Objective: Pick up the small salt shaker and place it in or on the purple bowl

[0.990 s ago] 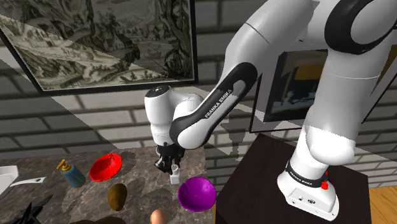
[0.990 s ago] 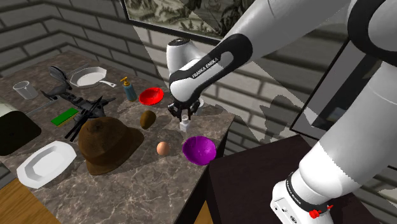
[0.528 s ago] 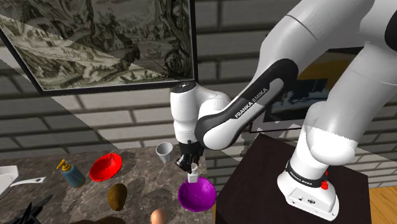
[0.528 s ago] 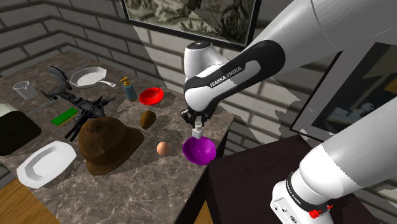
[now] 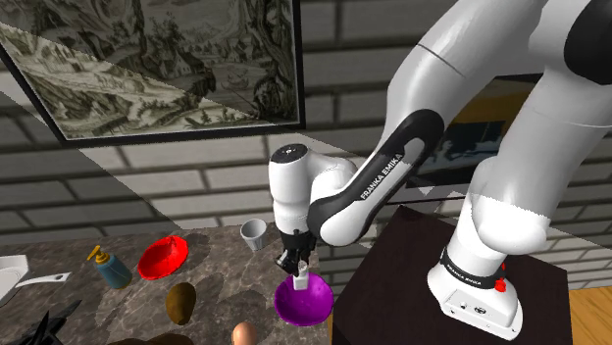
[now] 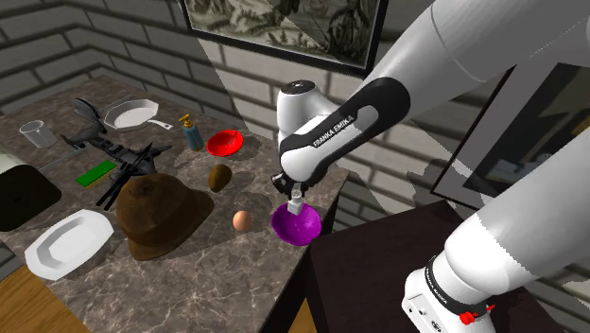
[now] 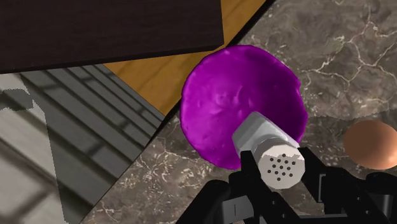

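The pincer clasped the small salt shaker between its black fingers and held it upright over the purple bowl. Whether the shaker's base touched the bowl could not be told. In the shoulder view its lower end merged with the bowl's rim, and in the wrist view the shaker's own body hid it. The egg was cut off by the shoulder view's lower edge, at the bowl's 8 o'clock.

The shaker was pale grey, with a flat round cap pierced by small dark holes. The bowl was glossy, its inner wall uneven and dimpled. The bench looked like dark stone with pale veins.

In the second exterior view the bowl sat near the bench's corner beside the dark stand, with the bench's edge just past it at 4 o'clock. The egg lay near at 9 o'clock, with a brown hat beyond it. A brown oval thing lay at 10 o'clock and a red bowl at 11 o'clock, both well apart from the purple bowl, with bare bench between. A small grey cup stood at the purple bowl's 11 o'clock in the shoulder view.
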